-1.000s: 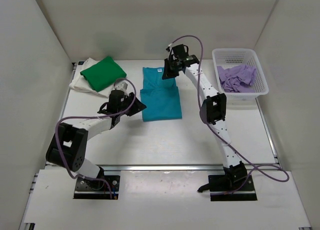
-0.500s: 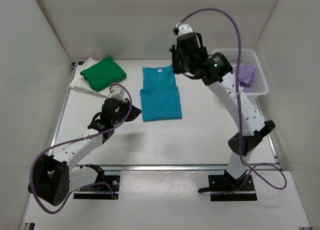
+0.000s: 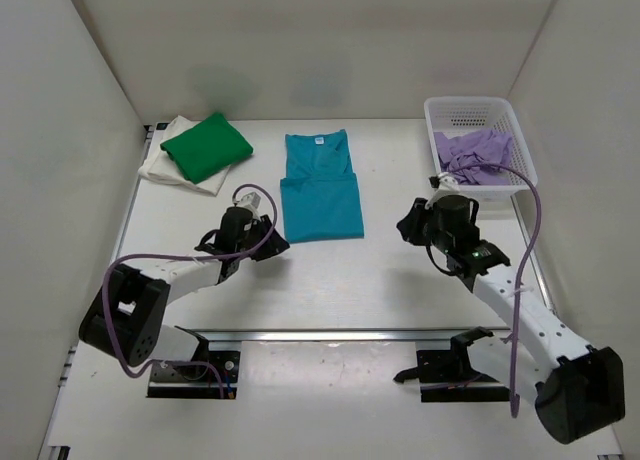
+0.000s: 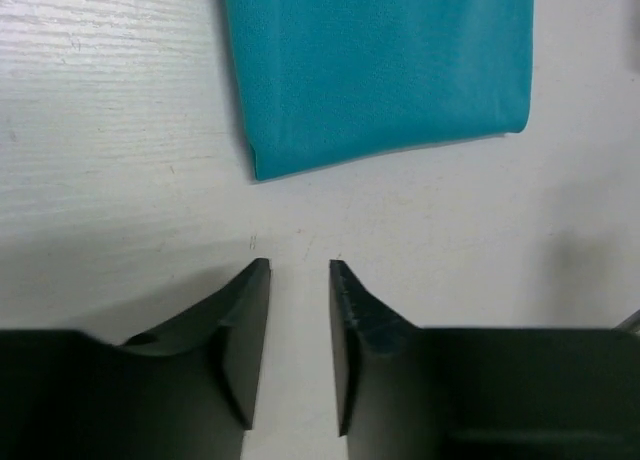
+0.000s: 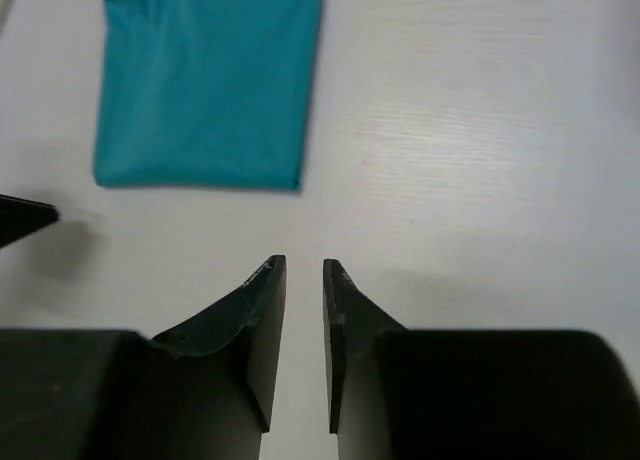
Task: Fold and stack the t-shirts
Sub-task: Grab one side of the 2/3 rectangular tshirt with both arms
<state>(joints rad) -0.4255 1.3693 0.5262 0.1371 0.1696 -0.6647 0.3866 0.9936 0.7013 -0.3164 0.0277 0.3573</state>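
Hiding most of cream-white t-shirt [image 3: 162, 166]: green t-shirt [image 3: 207, 146].

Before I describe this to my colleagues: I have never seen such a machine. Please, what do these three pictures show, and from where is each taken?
Two robot arms, the left arm and the right arm, are bolted at the near edge of a table. The wide picture looks down from above and behind them. The other two come from wrist cameras; the dark shapes below are each arm's own fingers. The left gripper and right gripper hang over the table, jaws slightly apart, holding nothing. A folded teal t-shirt lies in the middle, a green t-shirt on a cream-white one far left, a lilac one in the basket far right.
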